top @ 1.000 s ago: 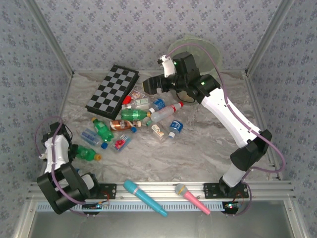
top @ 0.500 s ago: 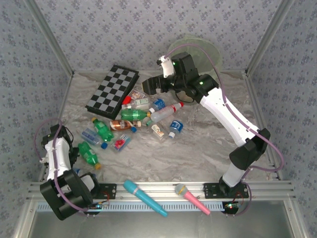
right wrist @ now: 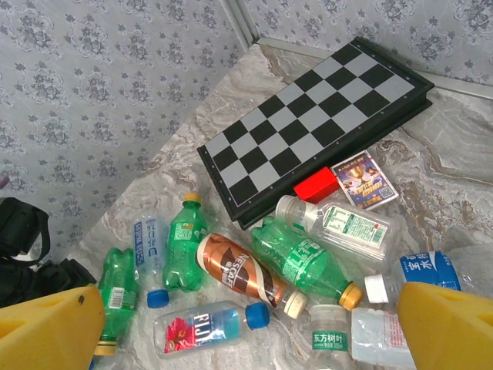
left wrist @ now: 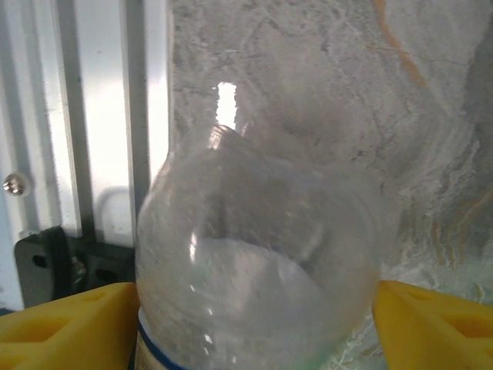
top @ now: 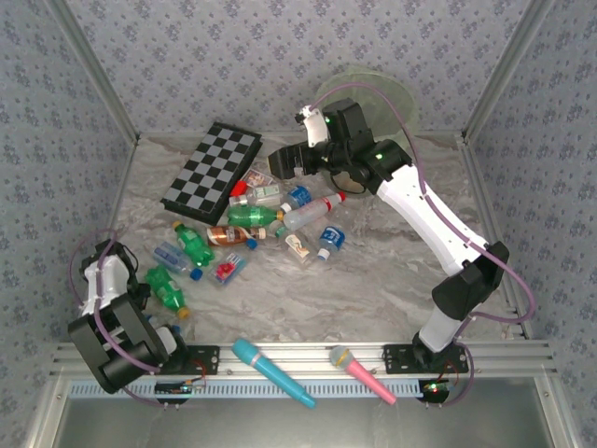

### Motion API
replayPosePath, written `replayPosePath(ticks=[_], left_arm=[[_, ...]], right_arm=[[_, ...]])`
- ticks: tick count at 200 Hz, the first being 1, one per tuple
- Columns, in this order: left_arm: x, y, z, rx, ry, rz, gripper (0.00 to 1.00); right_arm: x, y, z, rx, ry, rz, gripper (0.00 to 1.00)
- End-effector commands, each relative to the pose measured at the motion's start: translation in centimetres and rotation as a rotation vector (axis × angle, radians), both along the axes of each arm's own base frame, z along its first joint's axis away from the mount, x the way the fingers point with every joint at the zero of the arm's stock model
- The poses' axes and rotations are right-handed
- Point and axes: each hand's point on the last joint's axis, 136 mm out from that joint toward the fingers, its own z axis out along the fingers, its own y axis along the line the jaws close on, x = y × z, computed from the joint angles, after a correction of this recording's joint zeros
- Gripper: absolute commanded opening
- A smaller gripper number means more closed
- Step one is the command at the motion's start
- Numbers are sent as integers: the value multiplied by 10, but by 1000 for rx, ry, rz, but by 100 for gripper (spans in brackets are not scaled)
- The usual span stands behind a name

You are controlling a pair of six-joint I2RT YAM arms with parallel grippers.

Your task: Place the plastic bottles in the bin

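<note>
Several plastic bottles lie on their sides in a loose heap at the middle of the marbled table, just in front of the folded chessboard. Among them are a green Sprite-type bottle, a brown-labelled bottle and a small Fiji bottle with a blue cap. One green bottle lies apart from the heap, near the left arm. A red block and a card rest against the chessboard's near edge.

The bin stands at the far edge of the table, behind the right arm, right next to the heap. The right gripper hangs over the far side of the heap with its claw spread wide and nothing between the fingers.

The left gripper is low at the table's near left corner. A clear bottle sits between its yellow fingers, which lie against both flanks. As far as this close, blurred view allows, they are pinching it.

A cyan toy microphone and a pink toy microphone lie on the front rail.
</note>
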Motion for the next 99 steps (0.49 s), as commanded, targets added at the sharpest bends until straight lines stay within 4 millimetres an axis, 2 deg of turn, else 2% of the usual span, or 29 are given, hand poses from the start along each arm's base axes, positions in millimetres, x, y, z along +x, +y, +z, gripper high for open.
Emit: replayPosePath(ticks=[1, 38, 72, 99], left_arm=[[15, 2, -5, -12, -71, -20, 78], [40, 0, -5, -10, -228, -31, 77], [45, -3, -15, -35, -253, -42, 77], [48, -8, -27, -83, -236, -57, 82]], right_arm=[[-6, -3, 12, 0, -25, 1, 99], [-5, -2, 11, 5, -20, -1, 100], [-6, 1, 12, 10, -20, 5, 100], [-6, 1, 12, 10, -19, 5, 100]])
